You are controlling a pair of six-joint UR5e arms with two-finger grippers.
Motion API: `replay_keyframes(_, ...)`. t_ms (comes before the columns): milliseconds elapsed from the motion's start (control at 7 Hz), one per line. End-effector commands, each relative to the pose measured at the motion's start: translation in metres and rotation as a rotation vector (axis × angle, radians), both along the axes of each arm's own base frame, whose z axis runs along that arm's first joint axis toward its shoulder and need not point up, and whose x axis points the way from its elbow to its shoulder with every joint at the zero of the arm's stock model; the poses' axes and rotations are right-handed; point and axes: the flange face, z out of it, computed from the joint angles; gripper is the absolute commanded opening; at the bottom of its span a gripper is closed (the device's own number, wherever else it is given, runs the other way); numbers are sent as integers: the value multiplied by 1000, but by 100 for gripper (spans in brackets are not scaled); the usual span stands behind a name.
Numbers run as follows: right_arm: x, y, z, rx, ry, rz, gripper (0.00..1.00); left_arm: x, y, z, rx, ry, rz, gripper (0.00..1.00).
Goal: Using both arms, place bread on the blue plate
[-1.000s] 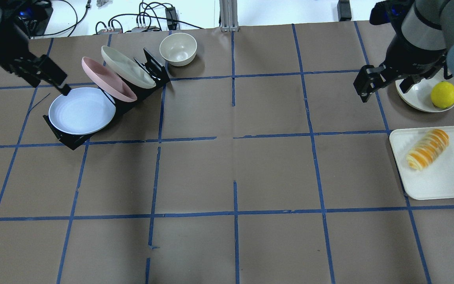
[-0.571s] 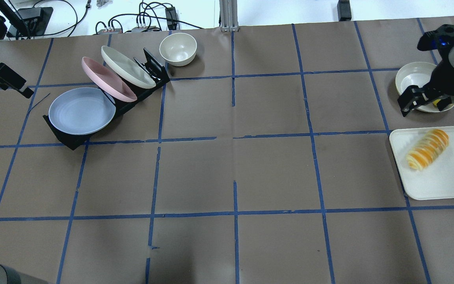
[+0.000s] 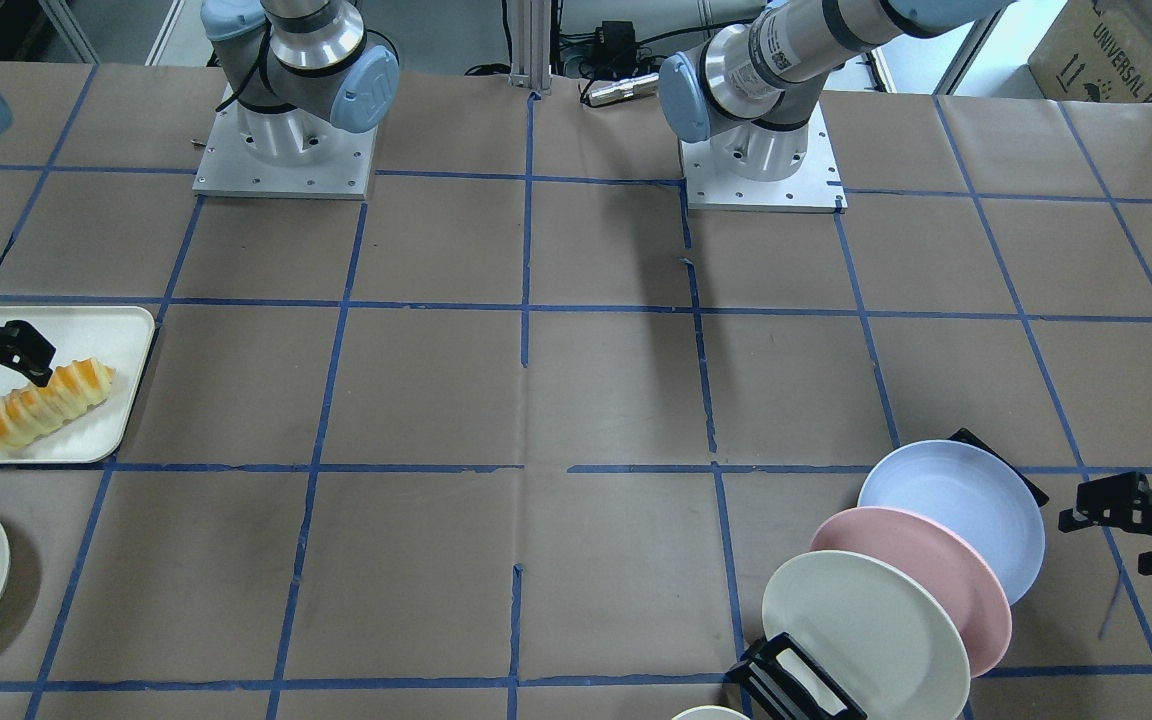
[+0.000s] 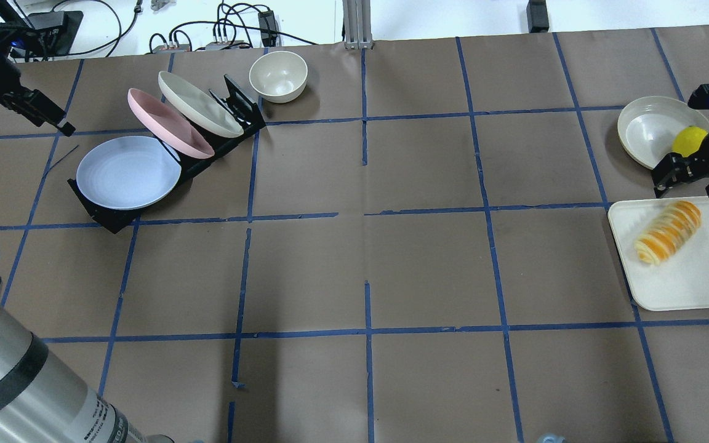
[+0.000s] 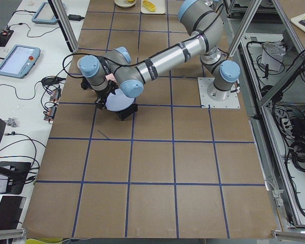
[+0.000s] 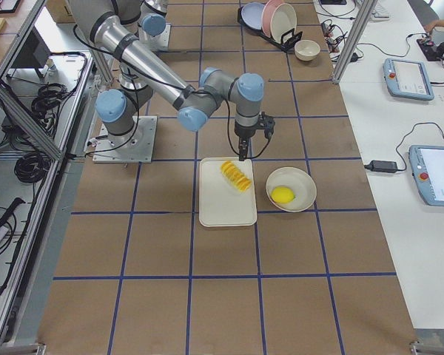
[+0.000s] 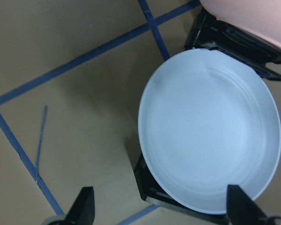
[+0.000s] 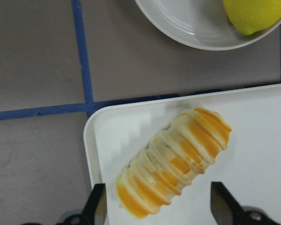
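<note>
The bread (image 4: 668, 232) lies diagonally on a white tray (image 4: 699, 280); it also shows in the front view (image 3: 44, 402) and the right wrist view (image 8: 173, 161). The blue plate (image 4: 128, 172) leans in the front slot of a black rack (image 4: 231, 107) and fills the left wrist view (image 7: 210, 150). My right gripper (image 4: 687, 183) is open, at the tray's far edge just above the bread, its jaws either side of the loaf in the wrist view. My left gripper (image 4: 53, 120) is open and empty, left of the plate and apart from it.
A pink plate (image 4: 170, 123) and a cream plate (image 4: 197, 111) lean in the rack behind the blue one. A cream bowl (image 4: 278, 75) stands beyond the rack. A lemon (image 4: 690, 140) sits in a white bowl (image 4: 647, 129) next to the tray.
My right gripper has moved right and nearer, from left of the lemon bowl to the tray's far edge over the bread. My left gripper has come down and now sits further left.
</note>
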Motion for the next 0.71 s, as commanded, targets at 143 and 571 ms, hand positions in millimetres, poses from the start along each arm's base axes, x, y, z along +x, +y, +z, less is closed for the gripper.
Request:
replay_keyframes(143,-29,-11,-59,22,-20,-38,78,-19,-25,-69,67,44,-17,100)
replay_keyframes(571,-28,-10,-68,16,-16,-38,78,-25,-20,-81,105,52,12,78)
